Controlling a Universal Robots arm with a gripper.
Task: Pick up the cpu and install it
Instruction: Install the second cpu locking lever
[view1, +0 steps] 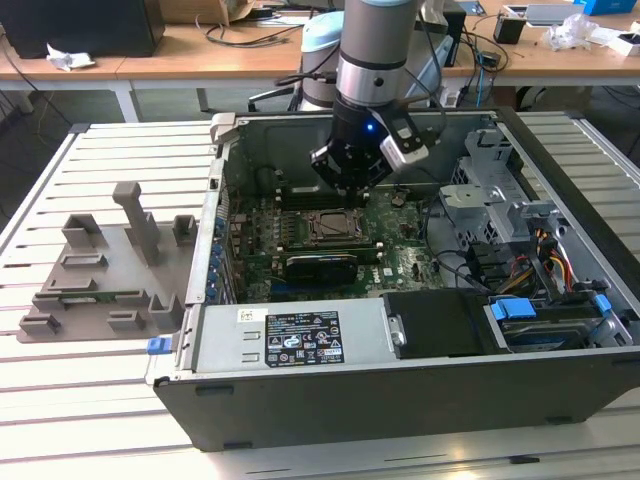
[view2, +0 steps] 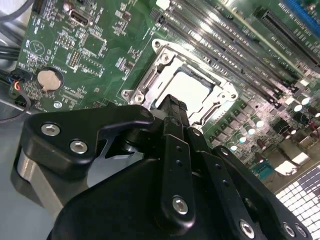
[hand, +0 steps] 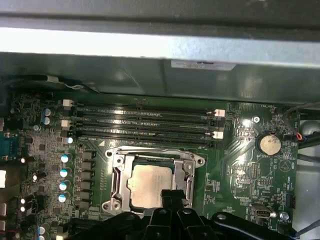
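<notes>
CPU (hand: 150, 186) is sitting flat inside the socket frame (hand: 116, 176) on the green motherboard (hand: 240, 160), its pale metal top facing up, and I am seeing it in both wrist views (view2: 192, 89). I am hanging my gripper (view1: 350, 182) inside the open computer case (view1: 400, 400), just above the socket, with the chip lying just beyond my fingertips (hand: 172, 196) and below them. My fingers are drawn close together with the tips looking as if they meet, and I am holding nothing between them; the chip is lying apart from me in its seat. Whether my tips are touching the frame's near edge I cannot tell.

In the first wrist view, the memory slots (hand: 145, 125) are running in dark rows on the far side of the socket from me, and a round coin battery (hand: 269, 145) is sitting well off to one side of the board. In the second wrist view that same battery (view2: 48, 79) is showing near a corner of the board.

In the exterior view, the grey plastic tray (view1: 100, 280) with raised blocks is lying on the slatted table (view1: 100, 400) outside the case, well apart from me toward the exterior view's left. A blue light is glowing on my wrist.
</notes>
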